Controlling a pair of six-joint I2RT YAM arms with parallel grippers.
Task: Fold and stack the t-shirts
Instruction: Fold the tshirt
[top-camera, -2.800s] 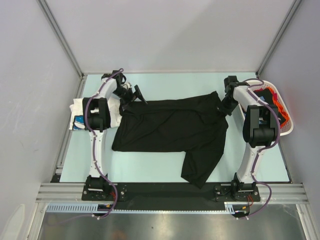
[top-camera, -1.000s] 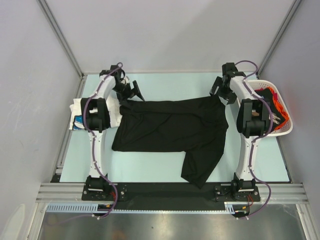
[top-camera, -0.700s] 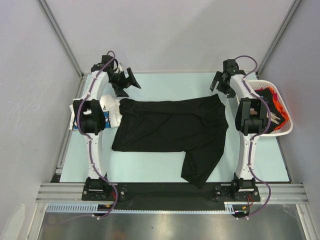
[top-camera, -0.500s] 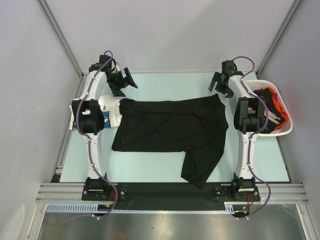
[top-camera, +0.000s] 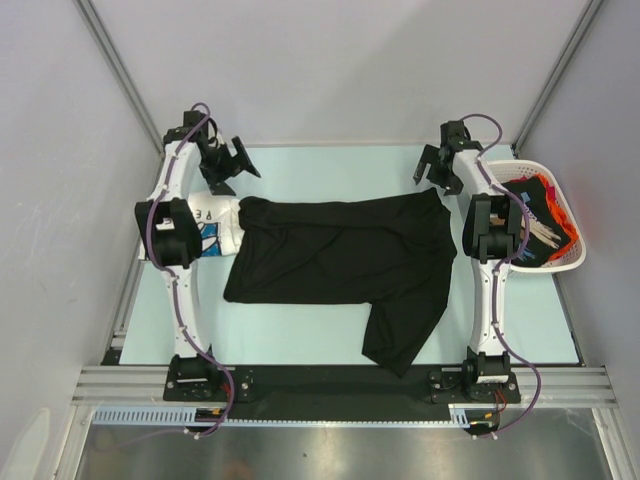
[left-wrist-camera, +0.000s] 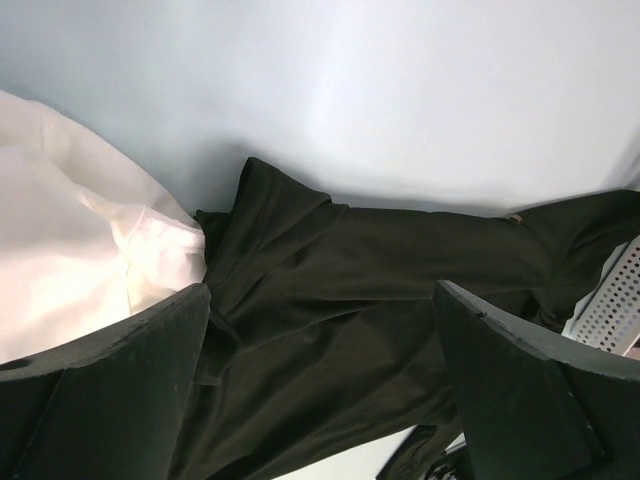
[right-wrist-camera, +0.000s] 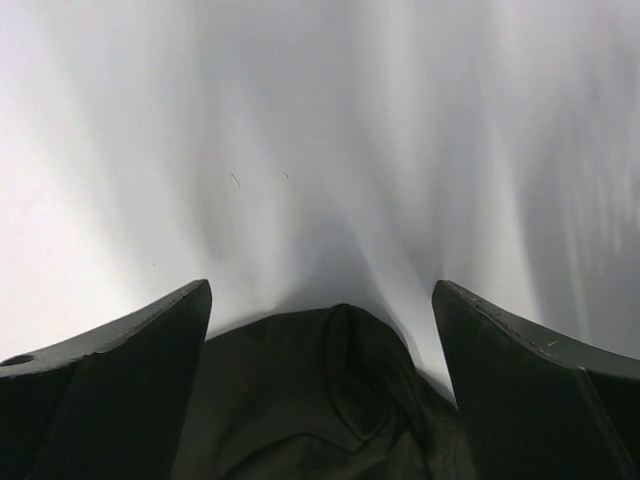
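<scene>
A large black t-shirt (top-camera: 340, 260) lies spread across the middle of the table, one sleeve hanging toward the near edge. A folded white t-shirt (top-camera: 212, 222) with blue print lies at its left end. My left gripper (top-camera: 236, 160) hovers open behind the shirt's far left corner. In the left wrist view the black t-shirt (left-wrist-camera: 350, 330) and white t-shirt (left-wrist-camera: 70, 230) lie below the open left gripper (left-wrist-camera: 322, 290). My right gripper (top-camera: 430, 166) hovers open behind the far right corner. The black corner (right-wrist-camera: 330, 400) shows below the open right gripper (right-wrist-camera: 320, 290), untouched.
A white slotted basket (top-camera: 572, 262) at the right edge of the table holds orange and dark t-shirts (top-camera: 540, 205). Grey walls and metal frame posts close in the back and both sides. The pale table (top-camera: 340, 170) shows bare behind the black shirt.
Both grippers have drawn back from the black shirt's far corners toward the rear of the table, the left staying open and the right now opened. The left arm's swing has uncovered more of the white shirt. The black shirt lies still.
</scene>
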